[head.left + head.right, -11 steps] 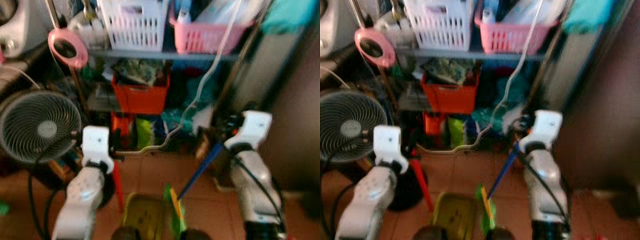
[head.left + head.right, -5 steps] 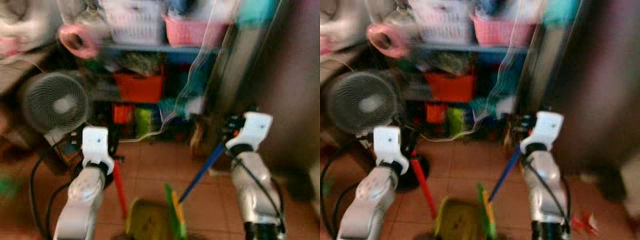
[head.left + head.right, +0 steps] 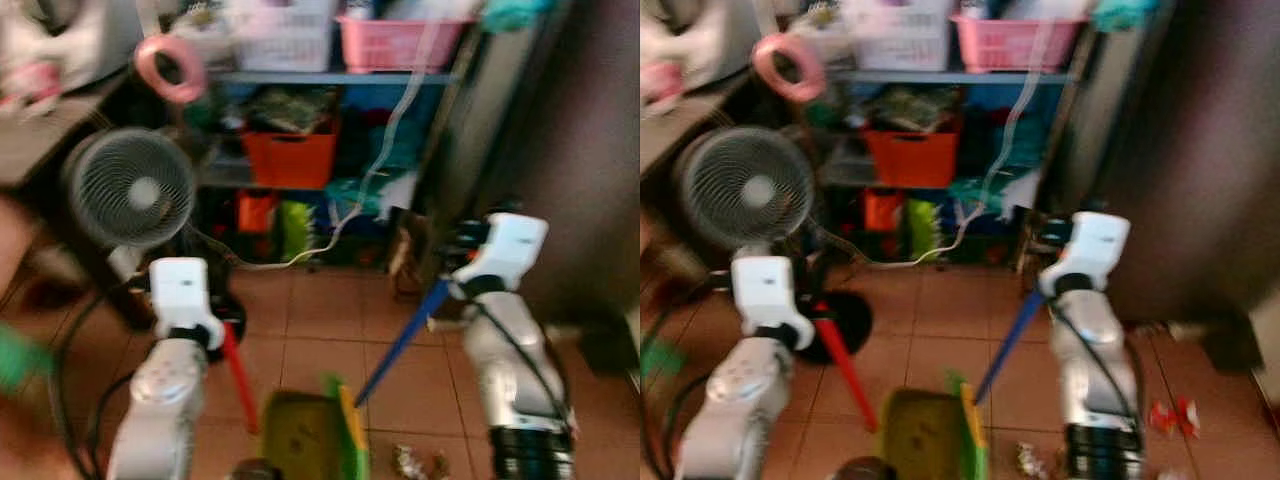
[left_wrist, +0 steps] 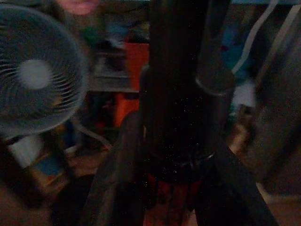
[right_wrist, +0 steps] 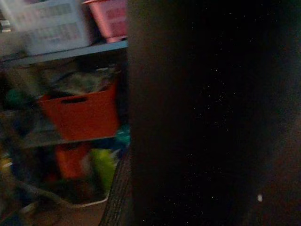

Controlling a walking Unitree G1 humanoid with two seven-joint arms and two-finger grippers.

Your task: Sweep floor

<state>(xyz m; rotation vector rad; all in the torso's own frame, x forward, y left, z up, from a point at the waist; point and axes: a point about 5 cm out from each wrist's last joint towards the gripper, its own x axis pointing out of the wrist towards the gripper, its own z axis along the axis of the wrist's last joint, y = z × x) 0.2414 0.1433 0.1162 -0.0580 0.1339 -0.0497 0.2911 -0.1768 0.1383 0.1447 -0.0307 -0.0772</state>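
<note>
My left gripper [image 3: 216, 326] is shut on the red handle [image 3: 238, 376] of a yellow-green dustpan [image 3: 300, 438], which hangs low in front of me over the tiled floor. My right gripper [image 3: 452, 283] is shut on the blue broom handle [image 3: 400, 342]; this handle slants down toward the green and yellow broom head [image 3: 345, 425] beside the pan. Small bits of litter [image 3: 420, 461] lie on the tiles near my right side, and red scraps [image 3: 1170, 415] lie further right. In the left wrist view the dark fingers [image 4: 207, 56] close around the red handle [image 4: 171, 207].
A cluttered shelf unit [image 3: 330, 78] with a pink basket [image 3: 395, 38], a white basket and an orange bin [image 3: 288, 160] stands ahead. A floor fan [image 3: 130, 190] on a black base stands at the left with cords. A dark wall [image 3: 590, 150] rises on the right.
The whole picture has shifted: the shelves sit higher and smaller, and more floor with litter shows at the bottom right. Both grippers keep hold of their handles.
</note>
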